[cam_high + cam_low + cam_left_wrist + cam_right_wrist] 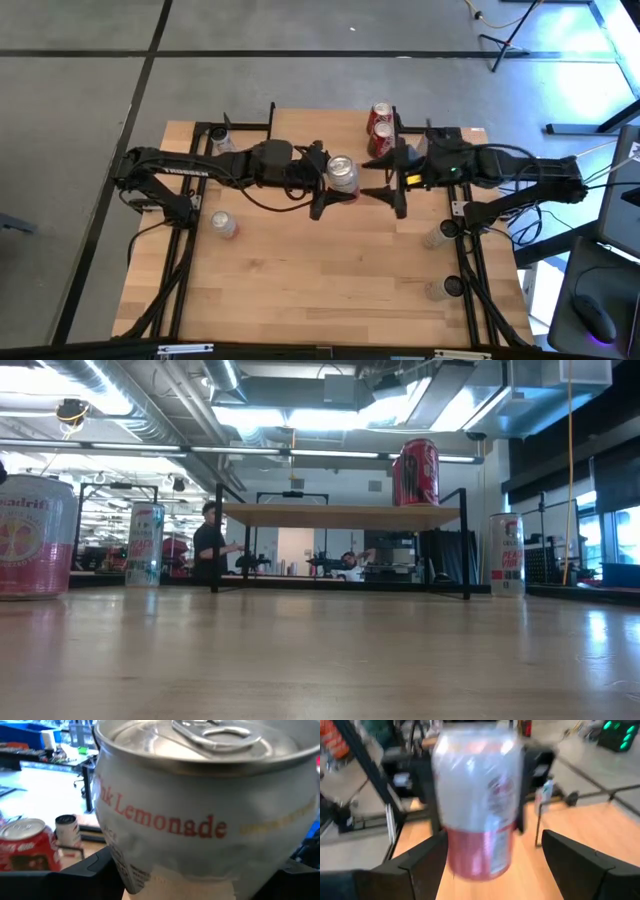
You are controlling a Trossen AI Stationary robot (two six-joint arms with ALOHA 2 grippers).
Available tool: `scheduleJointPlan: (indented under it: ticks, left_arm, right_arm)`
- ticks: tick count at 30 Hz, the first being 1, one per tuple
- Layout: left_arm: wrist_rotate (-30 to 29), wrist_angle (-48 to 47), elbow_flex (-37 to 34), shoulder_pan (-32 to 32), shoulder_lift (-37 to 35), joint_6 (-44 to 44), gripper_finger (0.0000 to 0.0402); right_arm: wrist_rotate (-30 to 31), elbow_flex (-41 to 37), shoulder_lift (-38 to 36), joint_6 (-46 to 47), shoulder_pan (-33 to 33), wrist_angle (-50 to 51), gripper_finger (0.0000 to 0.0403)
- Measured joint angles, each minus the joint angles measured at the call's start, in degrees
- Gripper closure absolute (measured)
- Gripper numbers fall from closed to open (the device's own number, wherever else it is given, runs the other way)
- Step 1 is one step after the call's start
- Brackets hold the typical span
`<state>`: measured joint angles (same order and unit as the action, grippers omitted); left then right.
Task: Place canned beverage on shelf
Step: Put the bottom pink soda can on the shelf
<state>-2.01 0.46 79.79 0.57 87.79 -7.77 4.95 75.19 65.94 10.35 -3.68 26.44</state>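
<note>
Left gripper (331, 193) holds your pink lemonade can (342, 174).
Right gripper (385, 190) faces it, jaws wide; red cans (380, 129) beyond it.

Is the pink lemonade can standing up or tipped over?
Standing up, held in the air. The pink lemonade can shows its round silver top from above, and the left gripper holds its sides; the right wrist view shows it upright too.

Both arms reach inward from opposite sides, wrists level and facing each other mid-table. The left pincer (328, 196) appears clamped on a can (342, 173); the right pincer (390, 184) stands open, just beside it.
</note>
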Motion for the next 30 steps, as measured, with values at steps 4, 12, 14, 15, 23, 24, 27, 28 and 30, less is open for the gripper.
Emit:
scheduleJointPlan:
  ticks: [4, 12, 14, 15, 23, 24, 27, 28, 30]
  left_arm:
    - [-2.13, -4.22, 0.0, 1.0, -0.01, 0.67, 0.0125]
    - [-2.74, -5.35, 0.09, 1.35, 0.11, 5.97, 0.0125]
    - [-3.71, -5.35, 0.09, 2.31, 0.22, 8.24, 0.0125]
    - [-4.34, -5.37, 0.09, 3.13, 0.22, 8.87, 0.0125]
    - [0.75, -4.34, 0.09, 12.45, 2.23, 9.97, 0.0125]
    - [1.68, -4.32, 0.09, 13.49, 2.89, 10.24, 0.0125]
    - [4.05, -2.6, 0.13, 16.15, 5.42, 11.4, 0.0125]
    - [4.29, -2.4, 0.11, 16.85, 6.4, 11.62, 0.0125]
    - [4.48, -0.34, 0.11, 18.49, 8.27, 11.67, 0.0125]
  right_arm:
    - [0.87, 0.06, -0.05, -0.58, 0.0, 1.09, 0.0095]
    - [1.07, 0.14, -0.04, -2.92, 1.29, -6.54, 0.0095]
    - [2.31, 0.15, 0.46, -2.92, 1.99, -6.39, 0.0095]
    - [3.29, 0.14, 0.6, -2.93, 1.99, -5.78, 0.0095]
    - [7.56, 0.16, -0.76, -1.75, 1.86, 0.0, 0.0095]
    - [7.86, 0.14, -0.85, -1.74, 1.86, 1.55, 0.0095]
    - [8.57, 0.14, -1.04, -1.7, 1.86, 4.44, 0.0095]
    - [8.57, 0.14, -1.28, -1.7, 1.86, 6.01, 0.0095]
    - [8.57, 0.14, -1.61, -1.71, 1.86, 8.0, 0.0095]
